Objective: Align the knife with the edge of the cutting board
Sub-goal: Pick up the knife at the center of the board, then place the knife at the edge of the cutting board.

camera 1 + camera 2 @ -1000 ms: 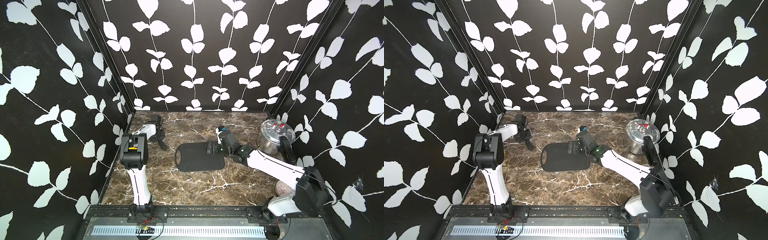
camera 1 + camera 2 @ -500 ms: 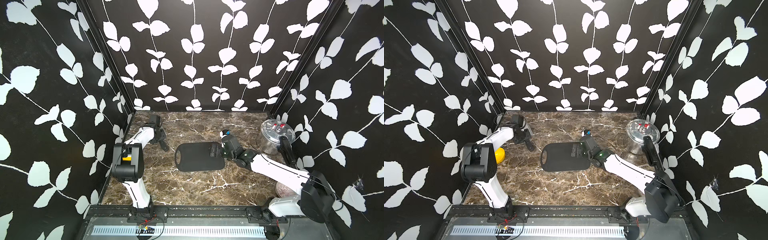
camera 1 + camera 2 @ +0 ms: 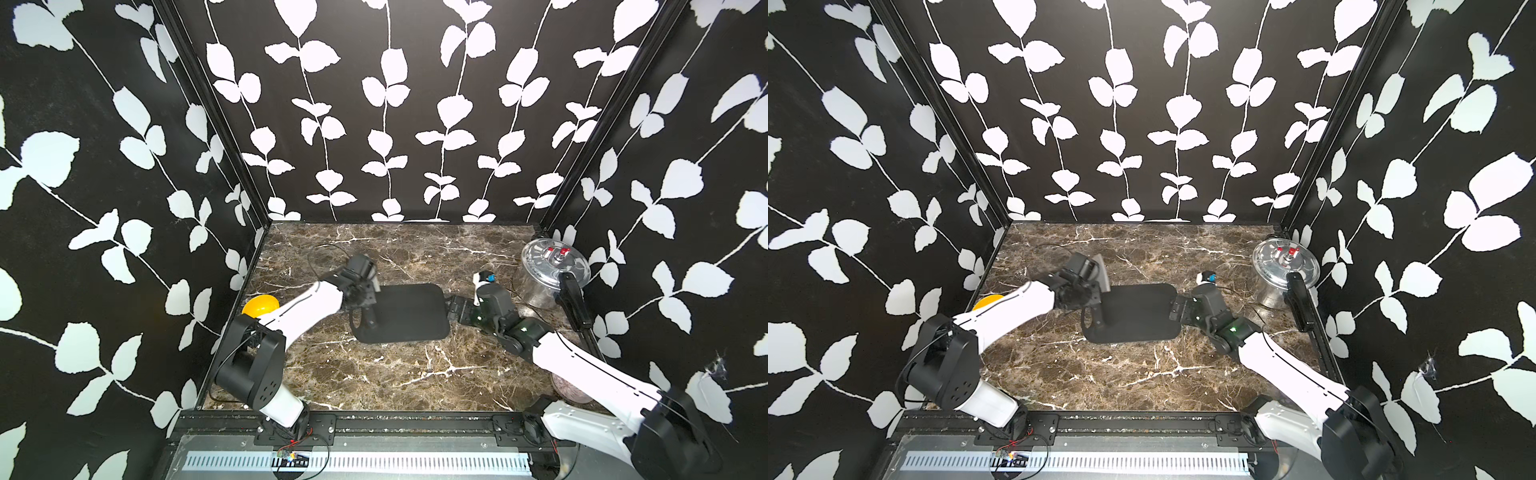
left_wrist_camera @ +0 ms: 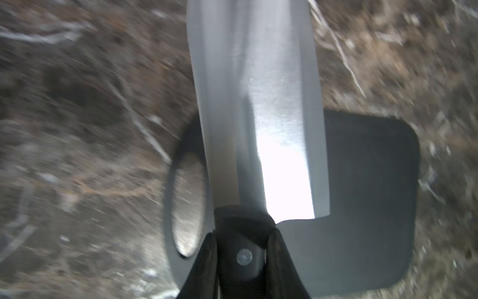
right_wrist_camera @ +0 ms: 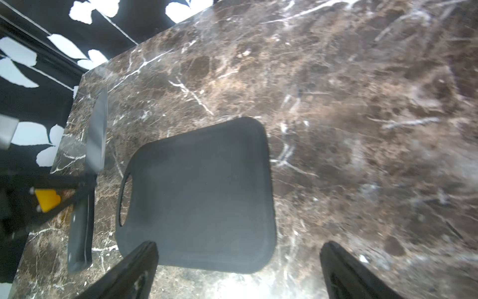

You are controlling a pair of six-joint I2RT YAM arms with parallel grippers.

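- In both top views the left pincer carries the knife at the cut-out end of the cutting board.
- Left wrist: jaws clamp the handle; lower it parallel to the board's edge.
- Right wrist: right pincer gapes beside the board.

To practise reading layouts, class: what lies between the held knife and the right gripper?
The cutting board lies there; both top views and the right wrist view show it.
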